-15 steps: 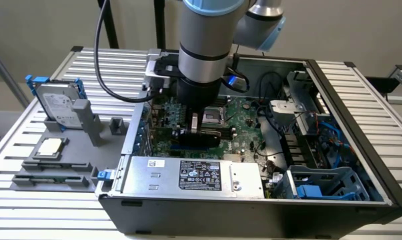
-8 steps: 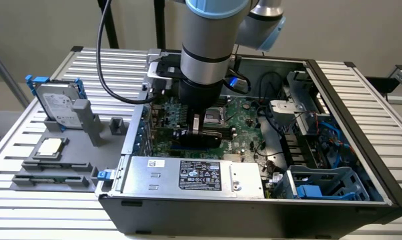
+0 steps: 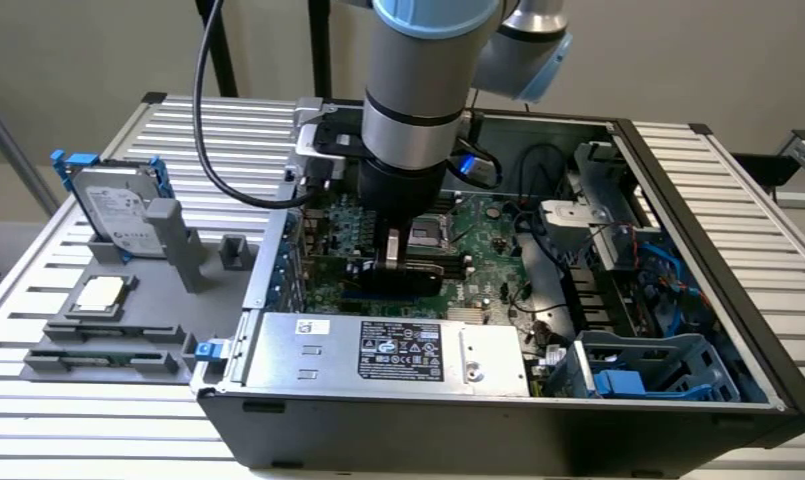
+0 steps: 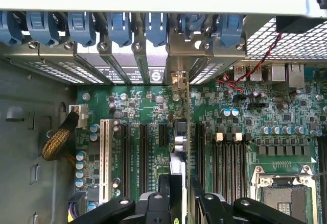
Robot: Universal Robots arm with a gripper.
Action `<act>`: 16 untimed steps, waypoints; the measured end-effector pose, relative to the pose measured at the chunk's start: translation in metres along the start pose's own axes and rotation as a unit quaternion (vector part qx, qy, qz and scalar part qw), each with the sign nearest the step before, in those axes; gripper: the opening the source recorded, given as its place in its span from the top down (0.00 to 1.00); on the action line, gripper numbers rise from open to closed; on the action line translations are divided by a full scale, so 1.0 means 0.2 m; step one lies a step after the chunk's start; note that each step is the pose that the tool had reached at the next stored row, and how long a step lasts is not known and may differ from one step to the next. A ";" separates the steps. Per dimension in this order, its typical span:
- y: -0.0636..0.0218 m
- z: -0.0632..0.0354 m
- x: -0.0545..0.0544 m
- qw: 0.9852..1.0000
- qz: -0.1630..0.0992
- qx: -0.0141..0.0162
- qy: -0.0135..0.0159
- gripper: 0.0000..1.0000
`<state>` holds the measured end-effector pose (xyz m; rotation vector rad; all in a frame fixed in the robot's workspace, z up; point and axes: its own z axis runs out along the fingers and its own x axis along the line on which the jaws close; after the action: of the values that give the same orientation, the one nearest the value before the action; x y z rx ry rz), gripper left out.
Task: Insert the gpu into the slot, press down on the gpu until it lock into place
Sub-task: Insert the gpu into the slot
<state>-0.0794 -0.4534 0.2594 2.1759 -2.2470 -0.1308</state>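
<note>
The pincer (image 4: 181, 183), closed on the upright gpu (image 4: 178, 169) at the lower centre of the wrist view, holds it over the motherboard (image 4: 135, 99) inside the case (image 3: 436, 435), with the final press and lock unconfirmed.

The gpu (image 4: 189, 132) stands upright (edge-on in the wrist view).
</note>
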 end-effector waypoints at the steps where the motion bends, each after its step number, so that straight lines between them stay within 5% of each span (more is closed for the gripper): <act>1: 0.000 0.000 0.00 1.000 0.000 0.000 0.000 0.74; 16: -0.026 -0.014 0.00 1.000 0.001 -0.016 0.001 0.74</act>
<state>-0.0739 -0.4534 0.2618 2.1578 -2.2303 -0.1642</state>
